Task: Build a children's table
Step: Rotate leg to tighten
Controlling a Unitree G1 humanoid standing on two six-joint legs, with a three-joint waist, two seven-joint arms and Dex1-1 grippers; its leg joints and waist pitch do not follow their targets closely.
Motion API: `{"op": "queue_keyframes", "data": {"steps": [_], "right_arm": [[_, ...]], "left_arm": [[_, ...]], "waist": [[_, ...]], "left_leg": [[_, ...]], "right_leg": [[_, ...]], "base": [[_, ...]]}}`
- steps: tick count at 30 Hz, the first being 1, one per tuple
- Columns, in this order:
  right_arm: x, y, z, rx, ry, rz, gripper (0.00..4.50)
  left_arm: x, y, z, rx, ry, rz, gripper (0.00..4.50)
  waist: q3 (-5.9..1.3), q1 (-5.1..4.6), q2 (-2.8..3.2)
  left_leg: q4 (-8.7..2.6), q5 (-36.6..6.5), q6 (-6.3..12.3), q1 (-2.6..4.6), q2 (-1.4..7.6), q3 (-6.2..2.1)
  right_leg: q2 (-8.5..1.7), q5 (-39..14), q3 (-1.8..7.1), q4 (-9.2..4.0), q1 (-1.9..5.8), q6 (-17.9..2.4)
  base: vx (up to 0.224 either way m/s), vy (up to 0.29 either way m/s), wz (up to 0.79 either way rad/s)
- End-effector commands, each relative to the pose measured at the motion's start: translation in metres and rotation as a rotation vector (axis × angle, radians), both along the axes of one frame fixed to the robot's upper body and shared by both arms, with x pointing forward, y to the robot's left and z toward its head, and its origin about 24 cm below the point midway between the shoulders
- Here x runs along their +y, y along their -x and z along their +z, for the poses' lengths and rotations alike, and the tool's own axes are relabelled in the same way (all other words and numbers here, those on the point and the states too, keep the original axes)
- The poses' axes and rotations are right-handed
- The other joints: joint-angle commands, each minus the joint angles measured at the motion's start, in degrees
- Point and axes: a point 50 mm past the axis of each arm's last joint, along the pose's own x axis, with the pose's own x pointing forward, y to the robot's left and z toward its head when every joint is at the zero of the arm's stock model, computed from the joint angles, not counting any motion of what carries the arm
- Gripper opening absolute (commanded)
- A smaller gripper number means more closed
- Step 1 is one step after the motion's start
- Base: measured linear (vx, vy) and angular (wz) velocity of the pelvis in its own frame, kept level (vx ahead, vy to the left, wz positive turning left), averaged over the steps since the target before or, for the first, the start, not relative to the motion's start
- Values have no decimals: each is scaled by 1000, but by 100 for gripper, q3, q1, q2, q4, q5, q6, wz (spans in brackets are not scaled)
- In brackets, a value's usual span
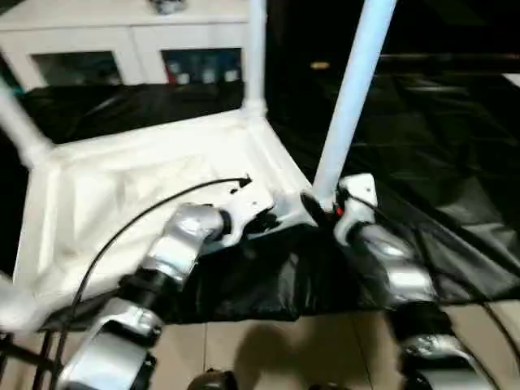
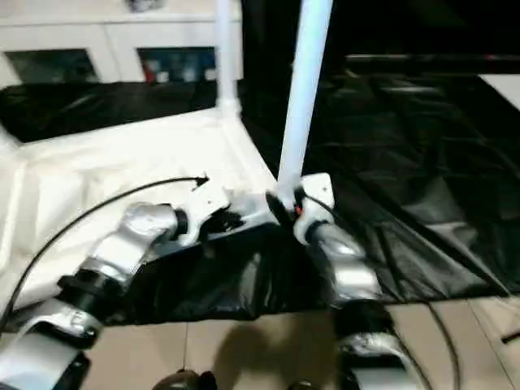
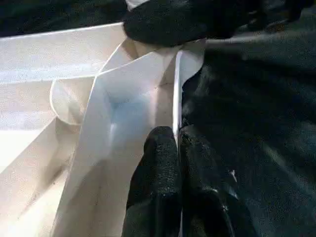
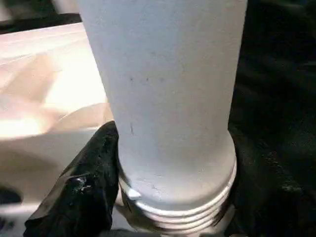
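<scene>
The table top [image 1: 122, 187] is white all over, plain, with pale grey shading along its ribs. The legs [image 1: 353, 97] are white too, the nearest one tinted faintly blue along its length, with a ridged white band near its lower end in the right wrist view. The surface [image 1: 439, 138] is covered in glossy black cloth creased with dull grey highlights. The forearms [image 1: 183, 240] are silver with black joints, and the fingers [image 3: 158, 187] are matte black. A thin black cable [image 1: 138, 219] arcs over the white top. The cabinet [image 1: 122, 36] behind is white with dark glass doors. The floor [image 1: 276, 349] is beige tile.
</scene>
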Motion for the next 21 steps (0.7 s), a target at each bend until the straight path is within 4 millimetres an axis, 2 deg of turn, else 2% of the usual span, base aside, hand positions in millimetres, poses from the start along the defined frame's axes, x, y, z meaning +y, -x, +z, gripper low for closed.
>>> {"op": "queue_keyframes", "data": {"steps": [1,3,5,6,7,8,9,10,12,14,16,17,18,21], "right_arm": [[41,13,-18,100,-78,117,275],[44,13,-17,96,-84,126,275],[47,13,-15,86,-85,139,275],[48,12,-14,76,-85,156,275],[48,12,-14,76,-85,156,275],[47,12,-13,70,-80,159,275],[46,11,-14,68,-69,153,275],[46,11,-14,68,-69,153,275],[45,10,-14,62,-52,154,275],[42,8,-11,41,-10,169,275],[40,7,-10,32,4,178,275],[38,6,-8,20,25,191,275],[38,6,-8,20,25,191,275],[27,2,0,-11,59,229,275]], "left_arm": [[-24,3,2,-30,11,-45,0],[-22,3,3,-43,3,-61,0],[-19,3,3,-52,-8,-64,0],[-13,1,3,-70,-19,-72,0],[-13,1,3,-70,-19,-72,0],[-8,0,4,-85,-28,-72,0],[-4,0,5,-104,-34,-82,0],[-4,0,5,-105,-34,-82,0],[-1,0,5,-110,-38,-79,0],[7,1,4,-125,-48,-90,0],[11,1,4,-127,-53,-92,0],[14,1,4,-121,-54,-93,0],[14,1,4,-121,-54,-93,0],[21,1,6,-115,-57,-108,0]], "waist": [[-209,-64,18],[-204,-58,-24],[-207,-53,-18],[-199,-40,-56],[-203,-35,-41],[-215,-39,-41],[-218,-40,-68],[-231,-29,-70],[-211,-37,-74],[-198,-30,-84],[-210,-39,-99],[-227,-30,-80],[-222,-26,-95],[-225,-24,-125]], "left_leg": [[-623,-3943,-795,248,574,-476],[-606,-3895,-706,266,563,-452],[-602,-3799,-656,249,568,-451],[-606,-3700,-607,227,575,-451],[-605,-3672,-597,217,574,-458],[-625,-3525,-602,182,586,-450],[-628,-3476,-597,178,585,-433],[-616,-3335,-576,182,584,-412],[-622,-3180,-547,149,590,-398],[-602,-3210,-521,180,583,-386],[-610,-2980,-454,126,589,-391],[-611,-2771,-423,113,596,-379],[-595,-2728,-392,154,593,-345],[-572,-2601,-303,146,583,-334]], "right_leg": [[-547,-2658,280,-511,-116,-758],[-574,-2606,311,-533,-143,-781],[-595,-2594,324,-537,-135,-791],[-611,-2590,330,-533,-136,-799],[-616,-2587,332,-527,-132,-795],[-606,-2366,330,-495,-112,-840],[-597,-2270,331,-491,-117,-857],[-604,-2050,346,-478,-131,-921],[-605,-1839,344,-456,-107,-1010],[-617,-2039,353,-476,-131,-1023],[-636,-2013,355,-464,-76,-1016],[-628,-1878,352,-450,-65,-1024],[-610,-1810,361,-465,-101,-1060],[-619,-1890,359,-464,-70,-1107]], "base": [[0,0,0],[0,0,0],[0,0,0],[0,0,0],[0,0,0],[0,0,0],[0,0,0],[0,0,0],[0,0,0],[0,0,0],[0,0,0],[0,0,0],[0,0,0],[0,0,0]]}}
